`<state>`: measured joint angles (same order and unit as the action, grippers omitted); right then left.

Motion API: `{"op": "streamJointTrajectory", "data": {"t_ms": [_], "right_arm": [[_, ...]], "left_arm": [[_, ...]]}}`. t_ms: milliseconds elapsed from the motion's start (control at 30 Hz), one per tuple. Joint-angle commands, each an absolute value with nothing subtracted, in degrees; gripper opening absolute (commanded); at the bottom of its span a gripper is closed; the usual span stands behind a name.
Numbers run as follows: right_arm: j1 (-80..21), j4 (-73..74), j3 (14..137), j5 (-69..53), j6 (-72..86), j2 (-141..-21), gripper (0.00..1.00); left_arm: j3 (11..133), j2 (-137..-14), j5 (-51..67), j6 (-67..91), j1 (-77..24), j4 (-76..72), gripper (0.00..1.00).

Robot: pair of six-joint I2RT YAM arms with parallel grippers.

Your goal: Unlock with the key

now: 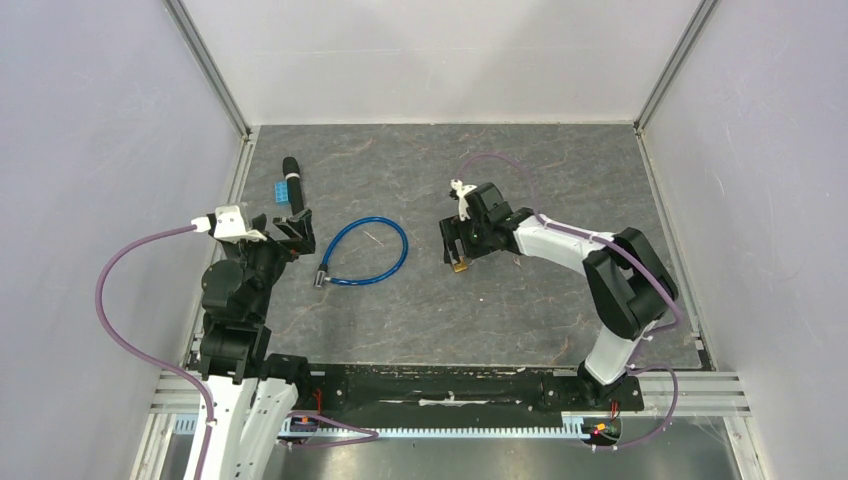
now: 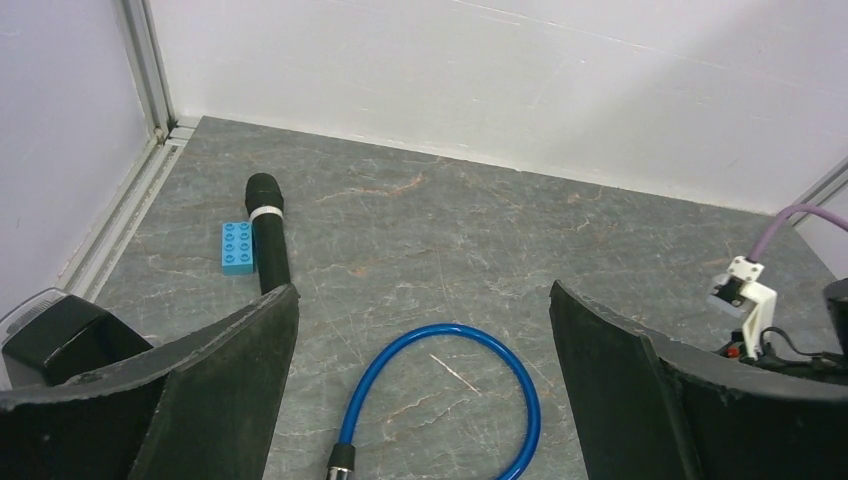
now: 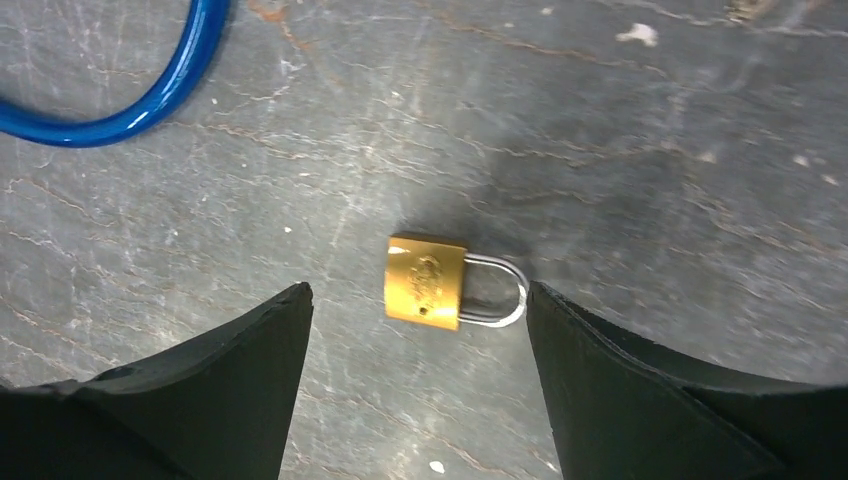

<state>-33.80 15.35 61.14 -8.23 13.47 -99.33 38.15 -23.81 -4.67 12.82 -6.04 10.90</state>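
1. padlock. the small brass padlock with a silver steel shackle (image 3: 427, 282) lies flat on the grey, marble-veined counter (image 3: 650, 150), right of centre in the overhead view. the body is a rounded rectangle with a bright yellow finish. an embossed mark sits in the middle of its face, but it is too small to read. there is a small dark dot near one edge of the face. the shackle points towards the right of the wrist view, and both its legs enter the body.

2. right hand. the right hand (image 3: 418, 295) hangs directly above the padlock. its two black fingers are spread wide, one on each side of the lock, and touch nothing. it holds nothing.

3. surroundings. a blue plastic-coated cable loop with a metal end fitting (image 3: 150, 105) lies to the left of the padlock, apart from it.

4. left hand. the left hand (image 2: 422, 290) is at the left edge of the counter, fully spread and empty. beyond it lies a black cylindrical object with a white band (image 2: 268, 235). a light blue studded building brick (image 2: 237, 247) lies just beside the cylinder.
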Motion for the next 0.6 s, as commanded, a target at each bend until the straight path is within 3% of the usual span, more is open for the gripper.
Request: {"op": "streamJointTrajectory", "data": {"t_ms": [0, 567], "right_arm": [[-35.56, 15.15, 65.19, -9.18, 12.71, -102.09, 0.8], [-43.58, 22.95, 71.48, -13.24, 0.48, -108.56, 0.75]], "left_arm": [[38.0, -23.23, -5.84, 13.89, -6.35, 9.89, 1.0], [38.04, -24.48, -5.37, 13.8, -6.37, 9.85, 0.99]]}}
